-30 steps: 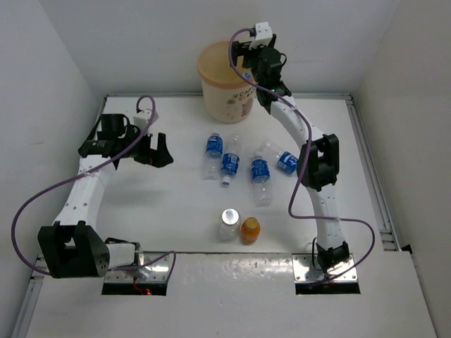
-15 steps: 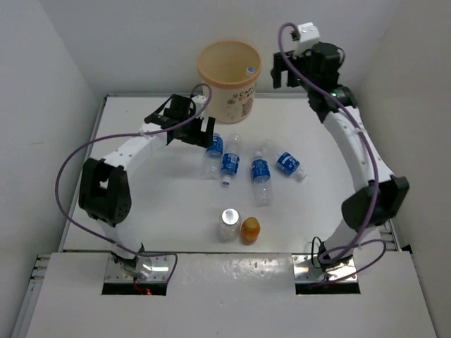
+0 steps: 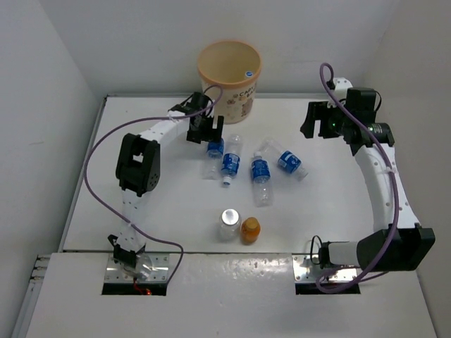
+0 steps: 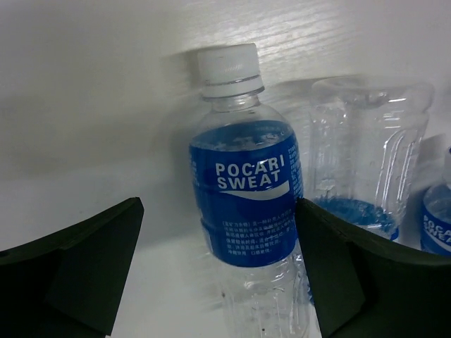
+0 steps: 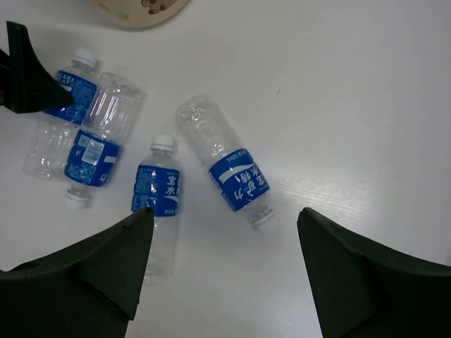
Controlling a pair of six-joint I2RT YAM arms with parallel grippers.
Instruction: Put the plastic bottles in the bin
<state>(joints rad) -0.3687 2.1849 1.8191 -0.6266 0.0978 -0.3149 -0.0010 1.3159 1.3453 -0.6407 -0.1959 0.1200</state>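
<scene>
My top external view looks down from above and behind the arm bases. It takes in the whole table point(image 3: 176, 204), out to the bin point(image 3: 232, 102) at the far edge. My left wrist camera sits low and very close, facing between the left gripper's fingers point(image 4: 84, 260) at one blue-label bottle point(image 4: 243, 197) that fills mid-view. My right wrist camera rides much higher, looking almost straight down past the right gripper's fingers point(image 5: 84, 274) onto four lying bottles point(image 5: 158, 190) and a sliver of the bin. The close-up bottle shows in all three views.
</scene>
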